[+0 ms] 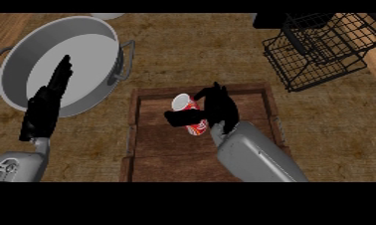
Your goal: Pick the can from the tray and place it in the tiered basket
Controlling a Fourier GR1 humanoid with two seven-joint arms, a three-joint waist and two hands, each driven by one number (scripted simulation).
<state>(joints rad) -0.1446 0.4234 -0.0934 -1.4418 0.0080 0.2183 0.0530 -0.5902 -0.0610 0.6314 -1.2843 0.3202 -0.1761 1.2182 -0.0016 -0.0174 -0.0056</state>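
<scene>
A red and white can point(186, 106) lies tilted on the brown wooden tray point(158, 144) near its far edge, its open top facing up and left. My right hand point(215, 107) is curled round the can, thumb across its front and fingers behind it, hiding much of its body. The black wire tiered basket point(317, 52) stands at the far right of the counter, well apart from the hand. At the left my left hand point(46, 102) rests open with fingers pointing up, in front of the big pot.
A large grey metal pot point(88, 35) with side handles sits at the far left, close to the tray's left corner. A pale object point(109, 16) peeks in at the top edge. Wood-grain counter lies between tray and basket.
</scene>
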